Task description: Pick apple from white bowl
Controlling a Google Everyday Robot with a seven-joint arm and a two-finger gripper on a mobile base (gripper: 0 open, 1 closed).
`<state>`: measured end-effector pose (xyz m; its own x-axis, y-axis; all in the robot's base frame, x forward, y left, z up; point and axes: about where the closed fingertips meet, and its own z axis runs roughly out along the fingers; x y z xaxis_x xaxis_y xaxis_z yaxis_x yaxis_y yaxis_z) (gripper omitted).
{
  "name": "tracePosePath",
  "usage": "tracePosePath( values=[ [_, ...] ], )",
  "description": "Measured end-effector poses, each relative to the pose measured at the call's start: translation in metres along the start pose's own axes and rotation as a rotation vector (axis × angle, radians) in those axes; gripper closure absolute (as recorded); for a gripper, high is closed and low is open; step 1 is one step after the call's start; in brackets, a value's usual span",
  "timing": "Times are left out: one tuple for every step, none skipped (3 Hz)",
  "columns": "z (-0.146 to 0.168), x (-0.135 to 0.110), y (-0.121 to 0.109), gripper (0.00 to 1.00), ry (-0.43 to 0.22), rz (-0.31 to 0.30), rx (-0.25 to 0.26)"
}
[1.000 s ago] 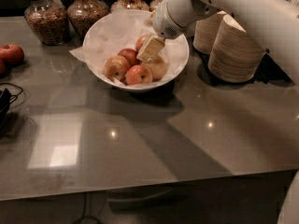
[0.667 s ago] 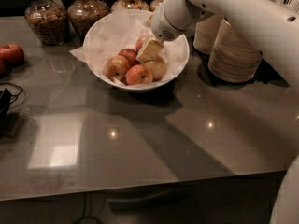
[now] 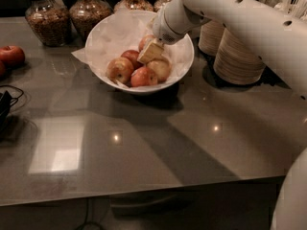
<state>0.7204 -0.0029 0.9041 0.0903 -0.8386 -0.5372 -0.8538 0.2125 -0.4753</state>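
The white bowl [image 3: 184,63] stands at the back middle of the counter, lined with crumpled white paper and holding several apples. A round red apple with an orange-yellow blush [image 3: 144,76] lies at the front of the pile. A pale yellow apple [image 3: 161,69] is on its right, a smaller dark red one [image 3: 131,57] behind it and another reddish one [image 3: 120,70] on its left. My gripper [image 3: 151,51] reaches down into the bowl from the upper right. Its tan tip is just above the blushed apple, between the dark red and yellow ones. A further apple [image 3: 145,41] is partly hidden behind it.
Two glass jars [image 3: 45,20] of brown food stand behind the bowl on the left. Stacks of tan disposable bowls [image 3: 237,56] stand on the right. A red apple [image 3: 12,55] lies on the counter at far left, and a black cable [image 3: 7,104] lies at the left edge.
The gripper has edged slightly down and left among the apples. The bowl has not moved, but the front apple has shifted slightly right.
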Motion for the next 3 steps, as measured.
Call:
tracePosePath(
  values=[
    [-0.002, -0.0015, -0.0014, 0.28, 0.0, 0.0, 0.0],
    [-0.0044, 0.0044, 0.0003, 0.29, 0.02, 0.006, 0.006],
    [-0.0051, 0.0023, -0.0002, 0.25, 0.02, 0.006, 0.007]
  ],
)
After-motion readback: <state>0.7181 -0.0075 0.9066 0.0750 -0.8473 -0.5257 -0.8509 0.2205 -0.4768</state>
